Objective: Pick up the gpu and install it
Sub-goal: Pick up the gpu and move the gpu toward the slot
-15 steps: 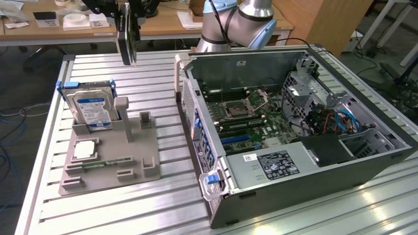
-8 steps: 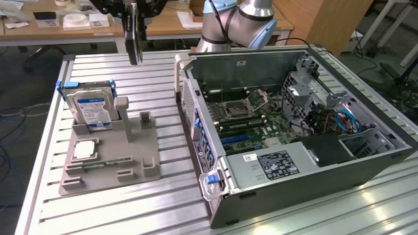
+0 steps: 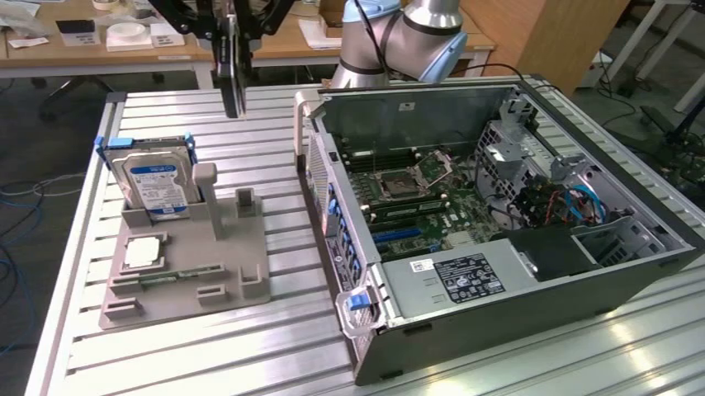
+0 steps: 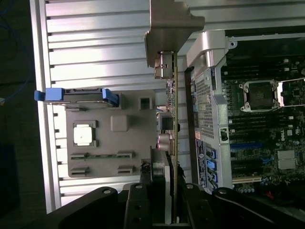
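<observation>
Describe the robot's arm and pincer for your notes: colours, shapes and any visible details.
The arm is made of rounded silver-grey tube sections with pale blue caps at the joints. The pincer is matt black, built from flat jointed link bars with round pivot bolts along them.

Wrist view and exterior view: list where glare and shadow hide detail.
Exterior view: light glares off the table slats beside the computer case, and the gpu, held in the gripper, reads as a dark silhouette. Wrist view: the table slats wash out to white next to the gpu's bracket, while the gripper's fingers lie in deep shadow.
</observation>
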Tool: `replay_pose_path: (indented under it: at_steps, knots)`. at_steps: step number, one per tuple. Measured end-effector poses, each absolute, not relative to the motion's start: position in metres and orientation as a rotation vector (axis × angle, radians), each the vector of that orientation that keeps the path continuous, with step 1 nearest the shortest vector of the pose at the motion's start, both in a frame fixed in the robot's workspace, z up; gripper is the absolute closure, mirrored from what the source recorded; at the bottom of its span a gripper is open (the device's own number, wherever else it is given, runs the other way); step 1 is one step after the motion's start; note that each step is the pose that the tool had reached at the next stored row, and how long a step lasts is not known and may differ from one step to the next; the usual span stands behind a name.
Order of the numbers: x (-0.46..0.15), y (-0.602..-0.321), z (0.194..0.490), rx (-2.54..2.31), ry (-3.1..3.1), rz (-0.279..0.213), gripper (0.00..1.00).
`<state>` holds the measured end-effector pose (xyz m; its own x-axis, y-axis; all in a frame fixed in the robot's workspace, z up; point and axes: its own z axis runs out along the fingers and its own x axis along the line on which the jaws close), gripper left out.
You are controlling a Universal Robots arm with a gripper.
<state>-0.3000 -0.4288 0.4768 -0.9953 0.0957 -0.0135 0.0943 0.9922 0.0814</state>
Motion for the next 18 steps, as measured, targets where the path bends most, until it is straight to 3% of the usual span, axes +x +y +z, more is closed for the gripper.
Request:
replay_pose_path:
  at_steps: [18]
  knots:
    - [-0.259,-0.429,0.471,0.148,3.118,0.126,0.72]
